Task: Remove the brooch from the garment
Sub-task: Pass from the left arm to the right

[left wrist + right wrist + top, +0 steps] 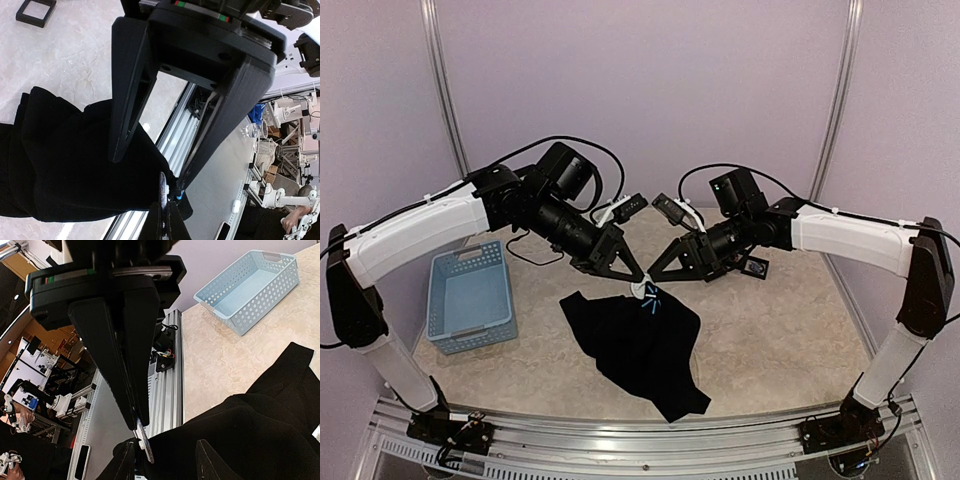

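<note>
The black garment (640,345) lies crumpled on the table, its neck lifted toward both grippers. The brooch (650,298), a small round disc, sits at the neck. My left gripper is shut on the brooch's edge; the right wrist view shows the disc (145,442) pinched at the closed fingertips (140,424) above the cloth (250,435). My right gripper is open. In the left wrist view its jaws (148,174) stand apart astride the cloth (75,165), one tip by the brooch (162,187) and the small blue mark (179,196).
A light-blue basket (438,300) stands at the left of the table and also shows in the right wrist view (260,310). A small black square frame (756,267) lies behind the right gripper. The aluminium rail (620,440) runs along the near edge.
</note>
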Controlling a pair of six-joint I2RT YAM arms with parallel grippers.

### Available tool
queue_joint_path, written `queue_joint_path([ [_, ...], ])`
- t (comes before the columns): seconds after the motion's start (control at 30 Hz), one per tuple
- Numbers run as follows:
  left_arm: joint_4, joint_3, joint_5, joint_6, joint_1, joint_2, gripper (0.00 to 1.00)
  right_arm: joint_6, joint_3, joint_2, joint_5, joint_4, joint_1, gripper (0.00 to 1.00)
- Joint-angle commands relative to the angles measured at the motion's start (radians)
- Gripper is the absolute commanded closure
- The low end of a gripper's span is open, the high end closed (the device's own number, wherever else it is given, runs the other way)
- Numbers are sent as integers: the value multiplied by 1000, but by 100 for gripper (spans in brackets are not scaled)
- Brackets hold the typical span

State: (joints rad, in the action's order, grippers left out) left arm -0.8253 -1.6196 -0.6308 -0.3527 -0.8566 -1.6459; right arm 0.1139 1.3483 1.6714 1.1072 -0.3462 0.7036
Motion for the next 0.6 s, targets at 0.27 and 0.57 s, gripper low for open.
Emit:
queue_joint_path([
  [0.27,58,-2,-59,-3,13,25,100,-20,18,22,77,-37,-7,72],
  [0.57,74,-20,-72,-2,13,-2,100,-10,26,35,103,-18,-7,99],
])
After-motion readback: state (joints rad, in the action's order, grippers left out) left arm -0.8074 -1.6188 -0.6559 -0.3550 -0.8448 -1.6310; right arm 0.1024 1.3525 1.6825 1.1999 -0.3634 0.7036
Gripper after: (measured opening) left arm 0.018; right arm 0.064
